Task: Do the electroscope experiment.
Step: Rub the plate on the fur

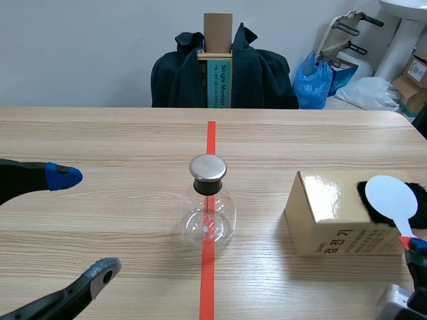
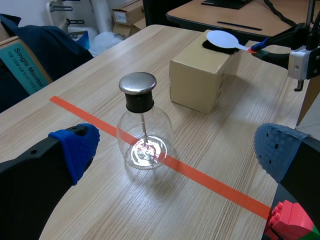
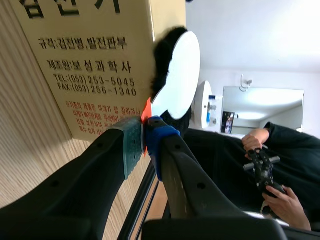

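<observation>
I am looking at a clear, round glass flask [image 1: 208, 217] with a black stopper and a flat silvery cap [image 1: 208, 167]; a thin rod is hanging down inside it. It is standing upright at the middle of the frame, right on the orange-red tape line [image 1: 211, 137] that is running across the wooden surface [image 1: 100, 133].

My left tool [image 1: 85, 223] is sitting wide open at the lower left, its pads [image 1: 63, 177] well apart. The flask is standing ahead of it, in line with the gap between the fingers and touching neither.

My right tool [image 3: 145, 142] is pinching the orange-red handle [image 3: 146, 109] of a white round paddle [image 1: 390, 197] at the right edge of the frame. The paddle's disc is lying over a patch of black fur [image 1: 363, 193] on top of a tan cardboard box [image 1: 327, 213], which is standing to the right of the flask, near it but apart.
</observation>
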Tool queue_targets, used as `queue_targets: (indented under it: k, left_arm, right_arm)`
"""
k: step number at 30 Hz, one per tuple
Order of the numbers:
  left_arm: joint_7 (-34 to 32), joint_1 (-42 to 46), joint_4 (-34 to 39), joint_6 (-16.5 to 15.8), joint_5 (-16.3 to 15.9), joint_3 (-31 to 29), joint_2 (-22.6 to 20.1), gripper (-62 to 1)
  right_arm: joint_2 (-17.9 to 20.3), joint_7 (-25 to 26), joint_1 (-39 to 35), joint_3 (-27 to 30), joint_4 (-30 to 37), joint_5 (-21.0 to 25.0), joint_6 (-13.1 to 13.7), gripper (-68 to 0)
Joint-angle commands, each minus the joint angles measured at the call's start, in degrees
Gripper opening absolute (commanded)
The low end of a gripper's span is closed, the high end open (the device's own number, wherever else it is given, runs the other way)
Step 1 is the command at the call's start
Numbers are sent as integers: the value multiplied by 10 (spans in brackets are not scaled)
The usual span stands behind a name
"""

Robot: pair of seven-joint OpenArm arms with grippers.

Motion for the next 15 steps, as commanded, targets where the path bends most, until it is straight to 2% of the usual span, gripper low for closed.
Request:
queue_targets:
  k: [1, 7, 15]
  left_arm:
    - [-8, 0, 3, 2, -7, -5, 5, 14]
    - [-8, 0, 3, 2, -7, -5, 5, 14]
    - [-8, 0, 3, 2, -7, -5, 5, 14]
  right_arm:
    - [6, -21, -4, -1, 5, 2, 4, -668]
    - [9, -30, -6, 6, 19, 13, -2, -668]
    - [9, -43, -34, 31, 113, 35, -5, -668]
